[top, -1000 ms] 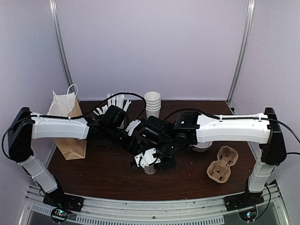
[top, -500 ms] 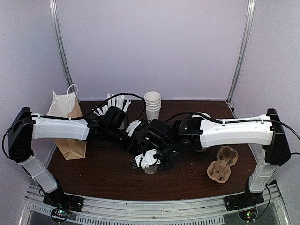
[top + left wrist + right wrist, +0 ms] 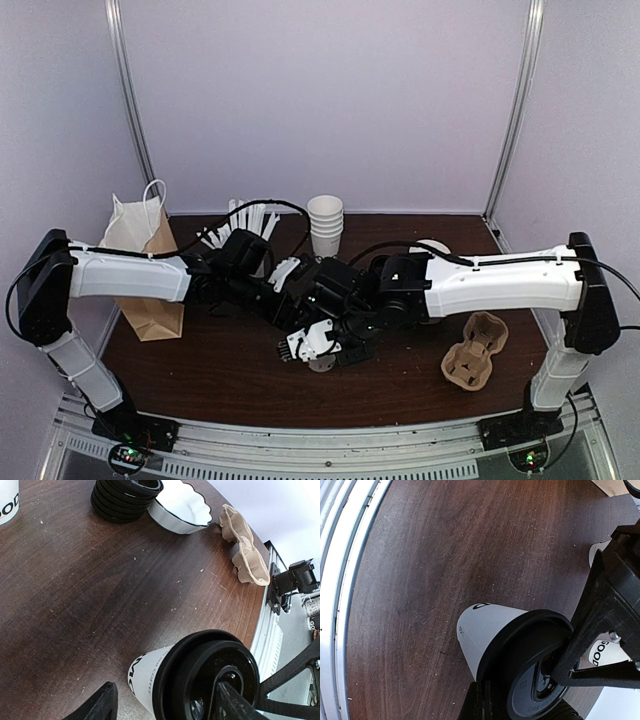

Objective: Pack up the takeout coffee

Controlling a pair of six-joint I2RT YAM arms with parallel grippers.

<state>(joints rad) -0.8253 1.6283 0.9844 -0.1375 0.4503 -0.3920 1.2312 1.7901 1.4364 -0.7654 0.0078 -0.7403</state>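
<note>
Takeout cup: tapered white paper with black lettering on the side, and the black lid is seated on its rim. It stands upright on the bench, mid-width and toward the near edge, under both wrists.

Left fingers: spread wide, one on each side of the cup. The left one is clear of the paper wall and the other crosses in front of the lid. No grip is visible.

Right fingers: pressed fully together, right by the lid's rim. I cannot tell whether they pinch the rim or only touch it.

View differences:
- The left wrist view shows a stack of black lids at the far side. A scalloped white bowl is just beside it, and a pulp cup carrier lies to the right.
- The left wrist view also catches a second lettered cup at the frame edge.
- The top view adds the paper bag at far left, the nested cups and the cup of straws. There the arms hide almost all of the takeout cup.

Versus one second ago (top view):
- The right forearm sits nearer and lower.
- The bowl now shows beyond the right forearm rather than on its near side.
- The left arm is nearly unchanged.
</note>
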